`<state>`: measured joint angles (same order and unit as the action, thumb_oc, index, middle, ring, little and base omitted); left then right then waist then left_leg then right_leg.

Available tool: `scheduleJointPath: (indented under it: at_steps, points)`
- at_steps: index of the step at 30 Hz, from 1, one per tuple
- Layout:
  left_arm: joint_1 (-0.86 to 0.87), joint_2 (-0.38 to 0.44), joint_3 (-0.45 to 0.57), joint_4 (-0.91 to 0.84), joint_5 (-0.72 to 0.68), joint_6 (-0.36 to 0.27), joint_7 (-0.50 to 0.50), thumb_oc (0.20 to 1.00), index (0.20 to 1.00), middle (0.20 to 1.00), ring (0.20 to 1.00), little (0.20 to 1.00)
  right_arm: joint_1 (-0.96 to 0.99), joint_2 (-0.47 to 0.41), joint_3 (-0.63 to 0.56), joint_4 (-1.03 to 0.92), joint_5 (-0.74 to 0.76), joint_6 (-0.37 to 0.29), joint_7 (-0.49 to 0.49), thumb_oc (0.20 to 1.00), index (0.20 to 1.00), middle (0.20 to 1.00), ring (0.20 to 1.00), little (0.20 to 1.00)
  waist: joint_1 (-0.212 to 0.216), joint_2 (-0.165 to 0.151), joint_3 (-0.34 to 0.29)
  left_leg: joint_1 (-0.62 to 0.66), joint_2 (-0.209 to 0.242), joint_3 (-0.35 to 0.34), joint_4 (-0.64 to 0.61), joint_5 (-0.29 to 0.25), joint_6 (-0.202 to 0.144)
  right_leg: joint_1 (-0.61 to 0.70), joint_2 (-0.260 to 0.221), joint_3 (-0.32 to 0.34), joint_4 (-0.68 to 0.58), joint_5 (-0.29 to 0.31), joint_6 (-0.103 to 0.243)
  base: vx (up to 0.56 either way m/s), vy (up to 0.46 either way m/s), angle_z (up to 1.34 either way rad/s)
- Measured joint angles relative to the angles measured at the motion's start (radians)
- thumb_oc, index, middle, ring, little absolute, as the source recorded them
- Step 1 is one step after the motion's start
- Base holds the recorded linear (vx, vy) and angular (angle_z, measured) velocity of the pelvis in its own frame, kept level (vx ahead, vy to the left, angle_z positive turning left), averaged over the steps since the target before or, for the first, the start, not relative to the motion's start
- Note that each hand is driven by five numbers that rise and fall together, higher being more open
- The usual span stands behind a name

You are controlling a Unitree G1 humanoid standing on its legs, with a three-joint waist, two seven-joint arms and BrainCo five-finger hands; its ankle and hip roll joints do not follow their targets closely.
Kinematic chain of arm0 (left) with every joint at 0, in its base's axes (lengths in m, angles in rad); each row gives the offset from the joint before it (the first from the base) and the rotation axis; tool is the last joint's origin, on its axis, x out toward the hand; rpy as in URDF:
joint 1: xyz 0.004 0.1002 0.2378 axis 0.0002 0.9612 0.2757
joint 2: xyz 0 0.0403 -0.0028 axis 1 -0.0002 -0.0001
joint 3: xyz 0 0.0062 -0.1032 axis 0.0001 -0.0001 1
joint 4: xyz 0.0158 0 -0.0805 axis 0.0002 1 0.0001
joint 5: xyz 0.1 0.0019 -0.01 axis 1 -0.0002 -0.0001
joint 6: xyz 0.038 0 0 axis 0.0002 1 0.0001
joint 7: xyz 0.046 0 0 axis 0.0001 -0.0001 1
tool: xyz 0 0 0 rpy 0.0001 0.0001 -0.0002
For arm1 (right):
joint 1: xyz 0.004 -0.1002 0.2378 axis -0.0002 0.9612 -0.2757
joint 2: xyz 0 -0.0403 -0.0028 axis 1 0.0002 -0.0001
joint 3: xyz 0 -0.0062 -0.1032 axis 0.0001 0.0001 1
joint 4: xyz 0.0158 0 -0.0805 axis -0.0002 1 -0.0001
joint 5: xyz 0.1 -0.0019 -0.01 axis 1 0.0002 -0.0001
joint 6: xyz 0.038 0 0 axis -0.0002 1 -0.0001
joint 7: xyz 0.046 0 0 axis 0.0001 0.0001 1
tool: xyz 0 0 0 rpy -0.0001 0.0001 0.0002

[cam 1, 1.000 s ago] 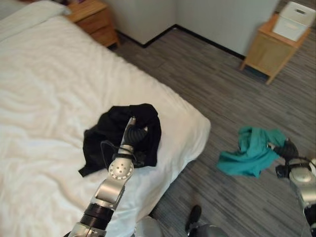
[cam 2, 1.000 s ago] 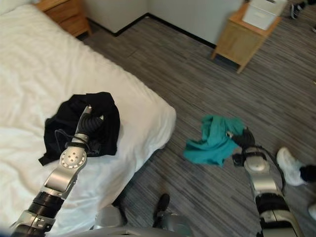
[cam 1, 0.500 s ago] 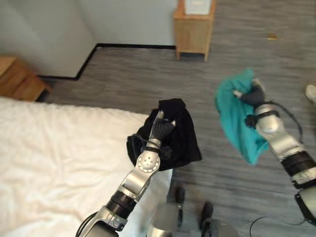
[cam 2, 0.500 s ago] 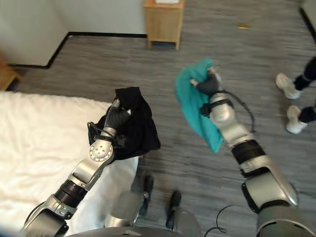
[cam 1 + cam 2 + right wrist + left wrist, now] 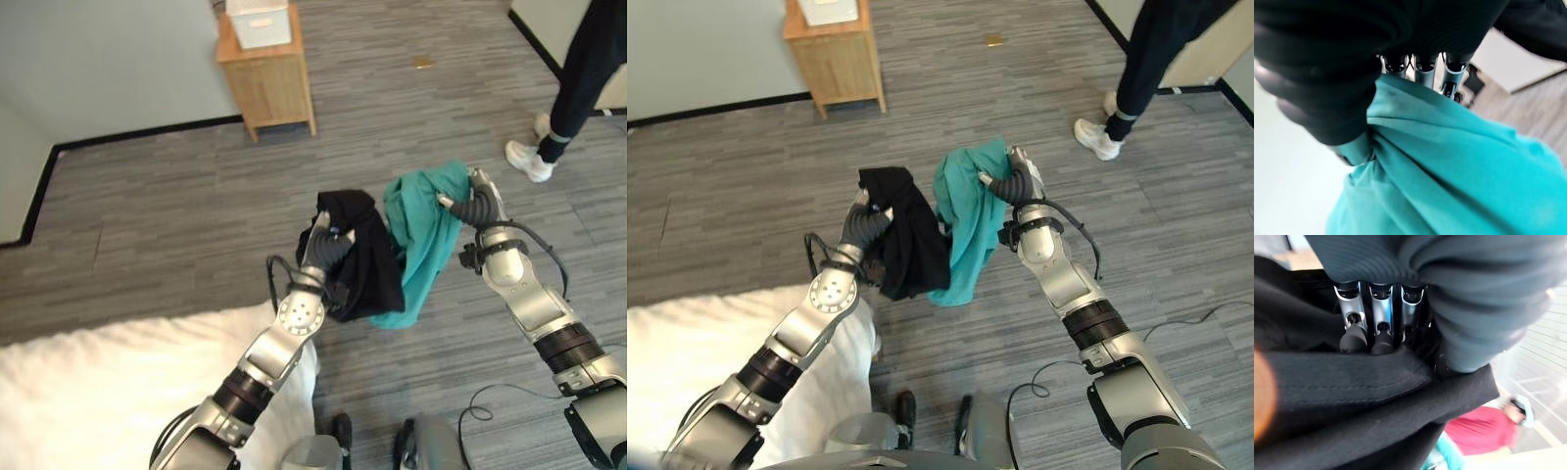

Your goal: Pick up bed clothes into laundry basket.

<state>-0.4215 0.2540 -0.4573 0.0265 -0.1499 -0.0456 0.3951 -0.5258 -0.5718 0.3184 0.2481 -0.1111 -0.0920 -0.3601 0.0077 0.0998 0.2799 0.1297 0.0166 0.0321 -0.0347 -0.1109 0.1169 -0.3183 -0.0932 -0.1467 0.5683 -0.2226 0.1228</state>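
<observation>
Left hand [image 5: 328, 250] has its fingers curled round a crumpled black cloth garment [image 5: 358, 259], held up over the grey striped floor [image 5: 176, 225] just past the white bed [image 5: 88, 392] corner, folds hanging limp. Right hand [image 5: 478, 208] is clenched on a teal cloth garment [image 5: 421, 235], draping down long, touching the black one. Person's dark-trousered leg [image 5: 583, 78] stands far right.

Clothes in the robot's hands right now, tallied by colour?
Black garment, gripped by the left hand: 1
Teal garment, gripped by the right hand: 1
Total: 2
</observation>
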Motion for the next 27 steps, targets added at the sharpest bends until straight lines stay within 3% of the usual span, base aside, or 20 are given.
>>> scheduleJointPath:
  at_steps: [2,3,4,5,7,8,9,11,12,13,14,15,17,19,21,22,23,24,25,27]
  points:
    - [-0.002,-0.014,0.012,-0.001,0.004,-0.006,-0.001,0.200,0.200,0.200,0.200,0.200,0.049,-0.005,-0.018,-0.003,-0.007,0.001,-0.002,0.200,0.200,0.200,0.200,0.200,-0.025,0.008,0.001,0.015,0.011,-0.030,0.000,-0.006,-0.010,-0.011,0.003,0.011,-0.167,0.045,-0.018,0.38,-0.193,0.71]
    - [0.000,-0.014,0.026,0.009,0.006,-0.006,-0.002,0.200,0.200,0.200,0.200,0.200,0.086,-0.004,-0.021,-0.002,-0.008,0.023,-0.002,0.200,0.200,0.200,0.200,0.200,-0.040,-0.004,-0.001,0.036,0.014,-0.047,0.003,-0.021,-0.032,-0.028,0.003,0.016,-0.373,0.150,-0.008,0.38,-0.168,0.47]
    - [0.002,-0.013,0.032,0.012,0.006,-0.006,-0.002,0.200,0.200,0.200,0.200,0.200,0.093,-0.003,-0.023,-0.002,-0.008,0.025,-0.001,0.200,0.200,0.200,0.200,0.200,-0.039,-0.010,-0.004,0.043,0.012,-0.048,0.000,-0.030,-0.044,-0.020,0.003,0.009,-0.442,0.192,-0.003,0.67,-0.316,0.68]
    - [0.010,-0.003,0.035,0.017,0.008,-0.005,-0.007,0.200,0.200,0.200,0.200,0.200,0.113,0.001,-0.035,-0.005,-0.010,0.030,-0.001,0.200,0.200,0.200,0.200,0.200,-0.045,-0.035,-0.013,0.086,0.003,-0.043,-0.012,-0.062,-0.090,0.015,-0.020,-0.057,-0.564,0.202,0.027,0.51,-0.246,0.52]
    - [0.046,-0.007,0.054,0.017,0.015,-0.005,-0.008,0.200,0.200,0.200,0.200,0.200,0.119,0.006,-0.046,-0.002,-0.018,0.034,-0.004,0.200,0.200,0.200,0.200,0.200,-0.033,-0.006,-0.023,0.129,0.040,-0.034,-0.025,-0.096,-0.131,0.037,-0.009,-0.143,-0.544,0.335,0.000,0.43,-0.227,0.28]
    - [0.059,-0.004,0.059,0.017,0.015,-0.001,-0.009,0.200,0.200,0.200,0.200,0.200,0.119,0.004,-0.042,0.000,-0.038,0.038,-0.003,0.200,0.200,0.200,0.200,0.200,-0.030,-0.009,-0.022,0.137,0.059,-0.022,-0.007,-0.089,-0.143,0.047,-0.005,-0.178,-0.518,0.386,-0.063,0.55,-0.306,0.12]
    - [0.065,-0.011,0.060,0.018,0.015,0.001,-0.009,0.200,0.200,0.200,0.200,0.200,0.116,0.000,-0.042,0.004,-0.047,0.037,-0.003,0.200,0.200,0.200,0.200,0.200,-0.030,-0.003,-0.022,0.136,0.079,-0.020,0.008,-0.082,-0.153,0.059,0.010,-0.190,-0.506,0.364,-0.112,0.51,-0.302,0.26]
    - [0.076,-0.022,0.058,0.028,0.015,0.004,-0.018,0.200,0.200,0.200,0.200,0.200,0.123,0.006,-0.042,0.007,-0.047,0.041,-0.003,0.200,0.200,0.200,0.200,0.200,-0.035,-0.007,-0.019,0.138,0.119,-0.013,0.096,-0.046,-0.204,0.120,0.034,-0.223,-0.495,0.342,-0.154,0.41,-0.321,0.34]
    - [0.089,-0.020,0.062,0.029,0.015,0.005,-0.022,0.200,0.200,0.200,0.200,0.200,0.133,0.013,-0.035,0.004,-0.047,0.039,-0.002,0.200,0.200,0.200,0.200,0.200,-0.033,-0.018,-0.019,0.127,0.126,-0.015,0.207,-0.013,-0.236,0.183,0.051,-0.228,-0.506,0.290,-0.156,0.47,-0.432,0.20]
    - [0.110,-0.019,0.069,0.027,0.013,0.002,-0.025,0.200,0.200,0.200,0.200,0.200,0.138,0.023,-0.032,0.001,-0.048,0.036,0.000,0.200,0.200,0.200,0.200,0.200,-0.022,-0.040,-0.017,0.030,0.127,-0.018,0.462,0.000,-0.256,0.242,0.048,-0.228,-0.537,0.295,-0.169,0.33,-0.314,-0.01]
    - [0.119,-0.014,0.070,0.025,0.013,0.000,-0.026,0.200,0.200,0.200,0.200,0.200,0.133,0.033,-0.027,0.000,-0.048,0.035,0.000,0.200,0.200,0.200,0.200,0.200,0.002,-0.048,-0.020,-0.020,0.110,-0.036,0.562,0.020,-0.260,0.265,0.051,-0.215,-0.548,0.271,-0.179,0.38,-0.291,-0.47]
    - [0.125,-0.010,0.062,0.022,0.010,0.000,-0.026,0.200,0.200,0.200,0.200,0.200,0.121,0.039,-0.024,-0.009,-0.047,0.033,0.002,0.200,0.200,0.200,0.200,0.200,0.038,-0.048,-0.021,-0.147,0.081,-0.069,0.812,0.079,-0.249,0.300,0.068,-0.182,-0.571,0.272,-0.182,0.26,-0.150,-0.60]
    - [0.126,0.007,0.059,0.021,0.002,0.000,-0.029,0.200,0.200,0.200,0.200,0.200,0.110,0.055,0.005,-0.017,-0.047,0.027,0.003,0.200,0.200,0.200,0.200,0.200,0.056,-0.081,-0.015,-0.284,0.045,-0.055,0.866,0.076,-0.246,0.336,0.055,-0.163,-0.580,0.243,-0.210,0.38,-0.111,-0.30]
    - [0.126,0.006,0.059,0.019,-0.004,0.000,-0.027,0.200,0.200,0.200,0.200,0.200,0.107,0.066,0.020,-0.018,-0.047,0.028,0.008,0.200,0.200,0.200,0.200,0.200,0.081,-0.117,0.000,-0.365,0.034,0.005,0.782,0.049,-0.197,0.370,0.041,-0.115,-0.602,0.223,-0.200,0.37,0.002,-0.32]
    - [0.147,0.009,0.060,0.015,-0.004,0.001,-0.027,0.200,0.200,0.200,0.200,0.200,0.104,0.079,0.049,-0.018,-0.046,0.027,0.018,0.200,0.200,0.200,0.200,0.200,0.108,-0.106,0.004,-0.401,0.033,0.021,0.560,0.056,-0.187,0.419,0.056,-0.098,-0.638,0.234,-0.183,0.49,0.007,-0.68]
    - [0.154,0.011,0.061,0.016,-0.004,0.001,-0.028,0.200,0.200,0.200,0.200,0.200,0.108,0.086,0.057,-0.016,-0.045,0.027,0.017,0.200,0.200,0.200,0.200,0.200,0.114,-0.110,0.004,-0.404,0.030,0.023,0.480,0.056,-0.188,0.442,0.053,-0.093,-0.654,0.194,-0.171,0.70,-0.010,-0.41]
    - [0.162,0.003,0.059,0.017,-0.004,0.002,-0.027,0.200,0.200,0.200,0.200,0.200,0.116,0.070,0.085,-0.017,-0.045,0.025,0.020,0.200,0.200,0.200,0.200,0.200,0.111,-0.100,0.005,-0.383,0.029,0.039,0.269,0.079,-0.169,0.470,0.060,-0.107,-0.668,0.208,-0.155,0.50,-0.010,-0.12]
    - [0.165,0.007,0.051,0.021,-0.002,0.002,-0.029,0.200,0.200,0.200,0.200,0.200,0.130,0.079,0.089,-0.010,-0.046,0.022,0.019,0.200,0.200,0.200,0.200,0.200,0.115,-0.098,0.006,-0.405,0.024,0.087,0.157,0.117,-0.179,0.501,0.062,-0.130,-0.670,0.165,-0.138,0.55,-0.021,0.02]
    - [0.165,0.001,0.053,0.028,-0.002,0.002,-0.033,0.200,0.200,0.200,0.200,0.200,0.136,0.070,0.096,-0.001,-0.046,0.022,0.018,0.200,0.200,0.200,0.200,0.200,0.109,-0.095,0.008,-0.402,0.025,0.119,0.113,0.122,-0.184,0.518,0.063,-0.145,-0.669,0.150,-0.137,0.34,-0.008,0.26]
    - [0.185,-0.010,0.048,0.026,-0.002,0.008,-0.034,0.200,0.200,0.200,0.200,0.200,0.172,0.063,0.101,0.001,-0.049,0.027,0.023,0.200,0.200,0.200,0.200,0.200,0.115,-0.079,0.007,-0.388,0.007,0.190,0.032,0.156,-0.153,0.584,0.074,-0.166,-0.668,0.115,-0.099,0.66,-0.001,0.25]
